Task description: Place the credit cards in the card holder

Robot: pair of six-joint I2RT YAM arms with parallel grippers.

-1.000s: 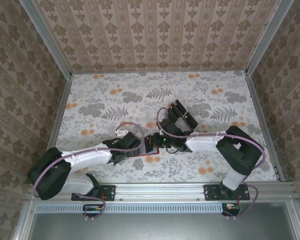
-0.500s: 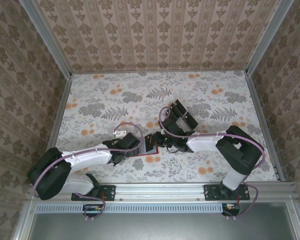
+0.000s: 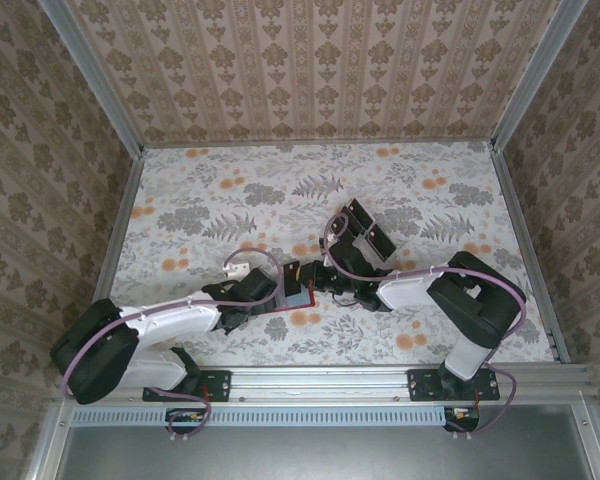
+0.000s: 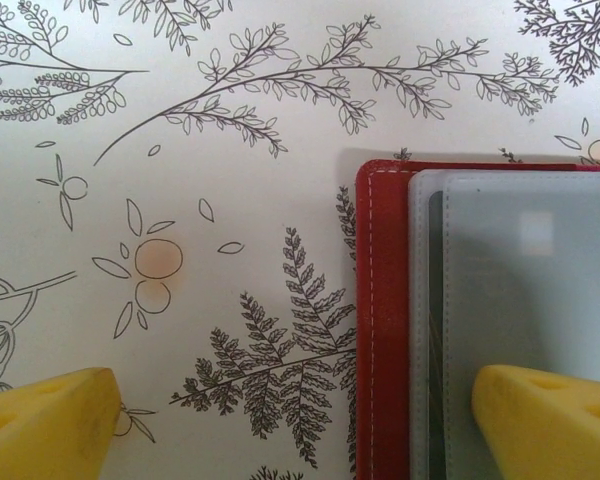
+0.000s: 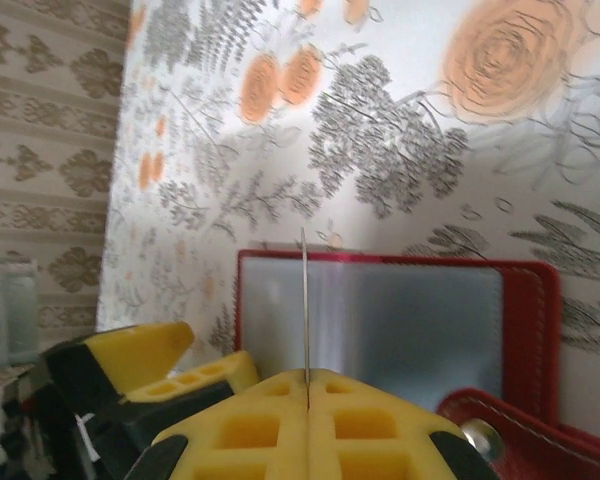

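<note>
- The card holder [image 4: 380,320] lies open on the counter [image 3: 210,190] between the two claws, its clear pockets facing up.
- The right claw [image 5: 307,385] is clamped on one credit card [image 5: 305,290], held edge-on above a pocket and not yet inserted.
- The left claw [image 4: 295,412] is spread wide and grips nothing; one finger sits over the holder.
- The other cards [image 3: 365,228] stand behind the holder. Judgement: most of the loading is left. Whether any card is already pocketed cannot be told.

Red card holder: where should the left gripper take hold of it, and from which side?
Probably the card holder's stitched red border beside the clear pockets, approached from above. It lies open and flat on the table, so only that outer edge gives a lip. The open left gripper straddles it, one finger over the pockets, the other over bare table.
</note>
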